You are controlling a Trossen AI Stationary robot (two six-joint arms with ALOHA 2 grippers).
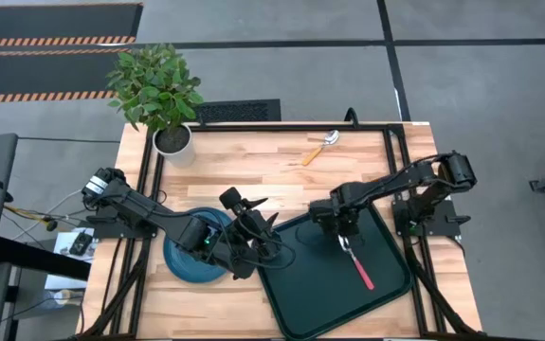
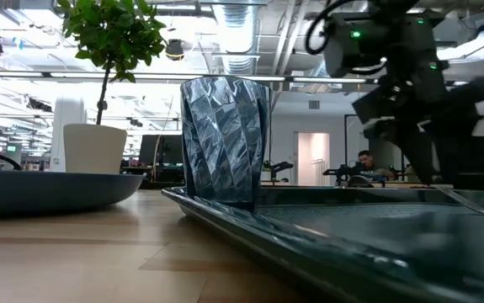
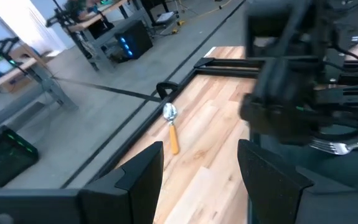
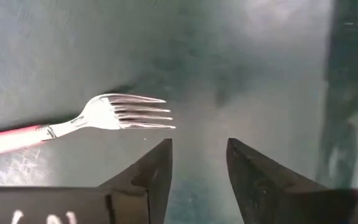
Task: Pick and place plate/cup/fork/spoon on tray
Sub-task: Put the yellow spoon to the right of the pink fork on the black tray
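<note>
The dark green tray (image 1: 386, 284) lies at the table's near right. The red-handled fork (image 1: 357, 263) lies flat on it, and also shows in the right wrist view (image 4: 79, 124). My right gripper (image 1: 345, 230) hovers open just above the tray beside the fork's prongs (image 4: 142, 112). The grey-blue cup (image 2: 225, 139) stands upright on the tray's left part; in the high view my left arm hides it. The teal plate (image 1: 182, 265) rests on the table left of the tray. My left gripper (image 1: 248, 210) is open and empty above the tray's left far corner. The orange-handled spoon (image 1: 318, 150) lies on the far table.
A white pot with a green plant (image 1: 171, 140) stands at the table's far left corner. A black frame (image 1: 272, 126) runs around the table top. Bare wood lies between the spoon and the tray.
</note>
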